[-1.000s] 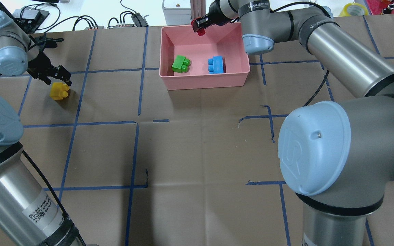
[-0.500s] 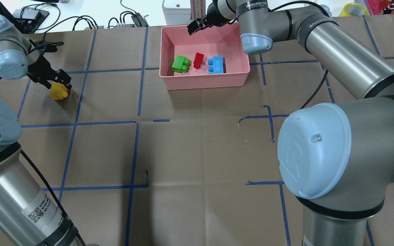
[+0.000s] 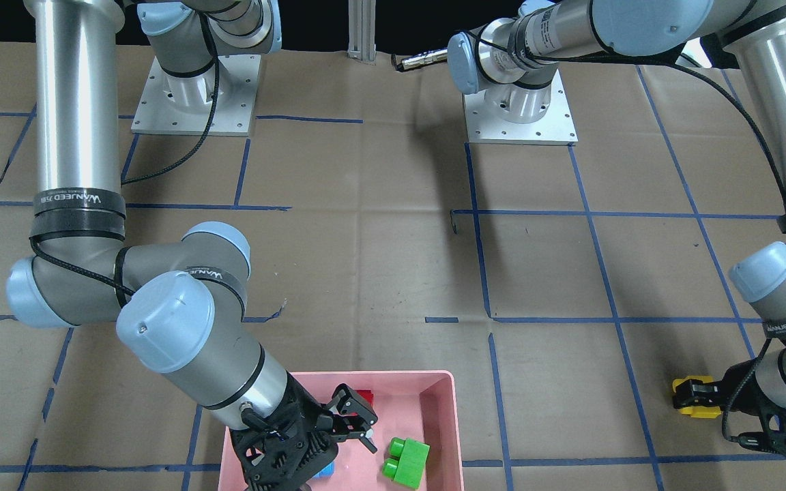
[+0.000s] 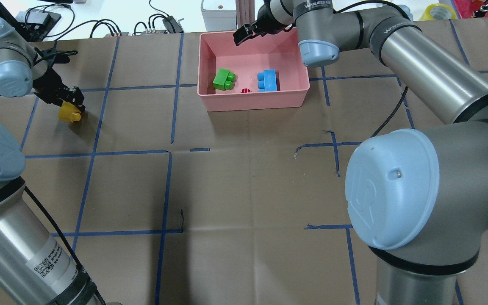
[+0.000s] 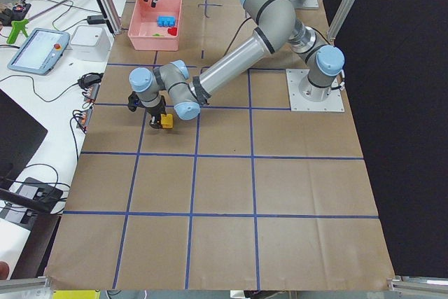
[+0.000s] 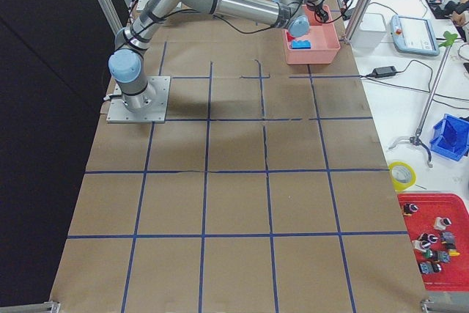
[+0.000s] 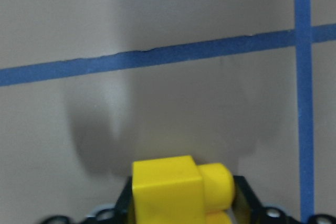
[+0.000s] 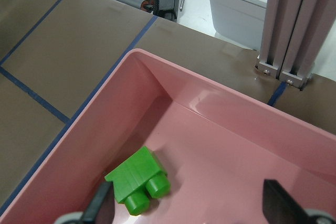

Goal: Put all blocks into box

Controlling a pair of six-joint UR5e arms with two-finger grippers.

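Yellow block [image 4: 69, 115] clamped between left fingers [image 4: 76, 95]; right fingers [image 4: 241, 35] spread, empty, over box [image 4: 252, 101].

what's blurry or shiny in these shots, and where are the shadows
Left wrist view: the yellow two-stud plastic brick sits close to the lens and looks soft, with a diffuse shadow on the paper beyond it. Right wrist view: the pink plastic tray is sharp with a glossy highlight on its inner wall; the fingertips of the right hand blur at the bottom edge.
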